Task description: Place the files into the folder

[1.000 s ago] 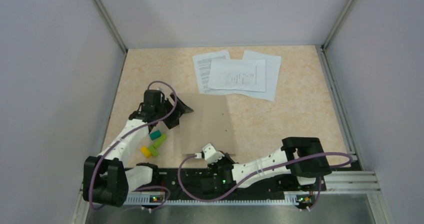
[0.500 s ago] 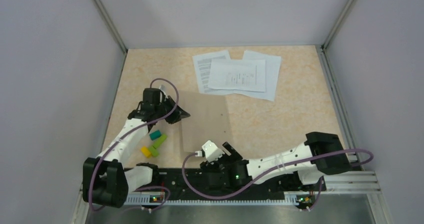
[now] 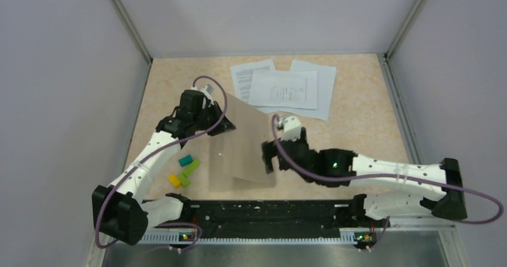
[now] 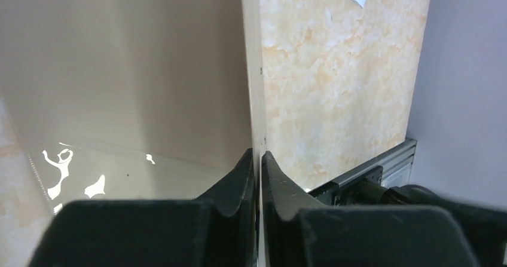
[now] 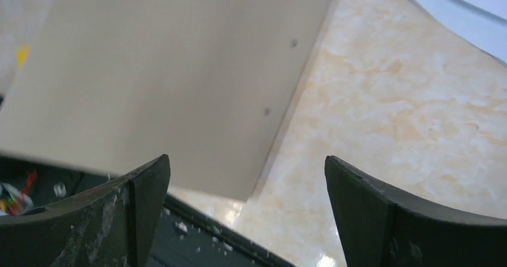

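The tan folder [image 3: 242, 150] lies mid-table with its left cover raised off the tabletop. My left gripper [image 3: 221, 122] is shut on that cover's thin edge [image 4: 257, 100]; in the left wrist view the jaws [image 4: 258, 157] pinch the card between them. My right gripper [image 3: 272, 157] hovers at the folder's right edge, open, with nothing between its fingers. In the right wrist view the open gripper [image 5: 246, 157] frames the folder's corner [image 5: 167, 70] and bare tabletop. The files [image 3: 284, 88], white printed sheets, lie overlapped at the back, apart from both grippers.
Small coloured blocks [image 3: 186, 170] sit left of the folder beside the left arm. A black rail [image 3: 269, 210] runs along the near edge. Grey walls close in the table on three sides.
My left gripper has shut on the folder's cover edge and lifted it up and back. The right arm swung from the near rail to the folder's right edge, and its gripper opened wide.
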